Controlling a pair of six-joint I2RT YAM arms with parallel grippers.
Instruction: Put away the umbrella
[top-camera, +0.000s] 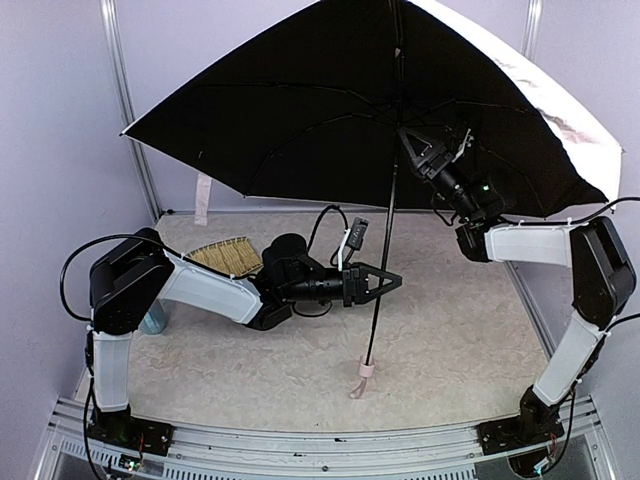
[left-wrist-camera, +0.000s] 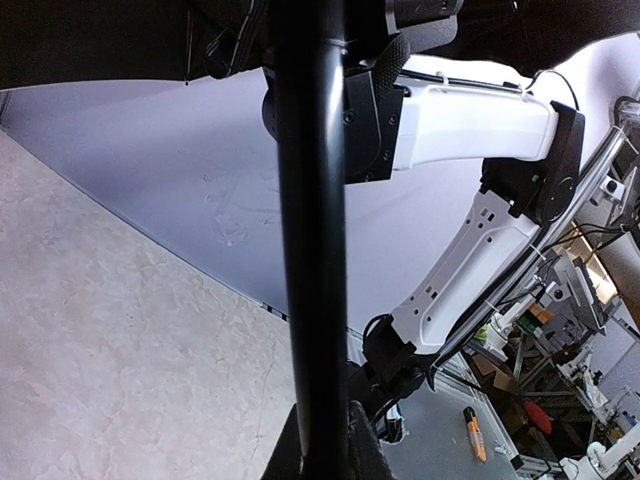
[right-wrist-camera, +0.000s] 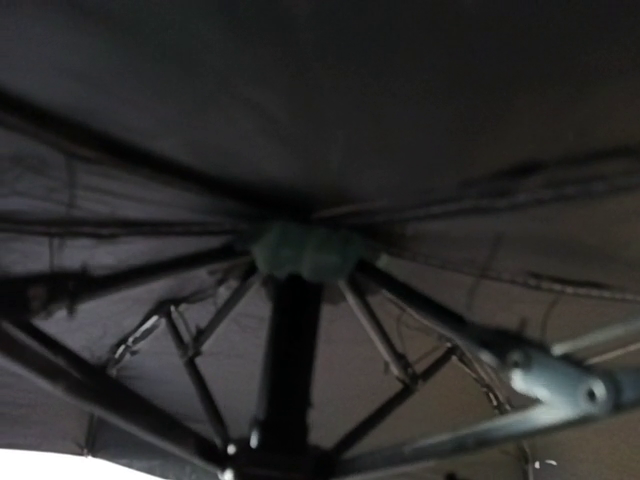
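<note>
Open wide above the desk (top-camera: 470, 330), standing nearly upright: the umbrella (top-camera: 330, 110). Black lining of the canopy (top-camera: 480, 120) facing down, pale pink outer fabric showing only along its right edge. Down from the canopy's middle, a thin black shaft (top-camera: 385, 235), ending in a small pale pink handle (top-camera: 367, 370) that touches the desk.

Clenched on the lower part of the shaft: the left end effector (top-camera: 390, 282), reaching in level from the left of the shaft, fingers tight on either side of it. Seen from the left wrist, the dark shaft running top to bottom between those fingers.

High up, just right of the shaft and close beneath the canopy: the right end effector (top-camera: 410, 145), pointed up toward the lining. Cannot tell whether released or clenched, nor whether touching the shaft. From its wrist view, only blurred black lining, spreading ribs (right-wrist-camera: 380, 330) and the hub (right-wrist-camera: 300, 250) around the shaft.

Well left of the shaft, behind the left arm (top-camera: 200, 285): a woven bamboo tray (top-camera: 226, 256), flat on the desk.
</note>
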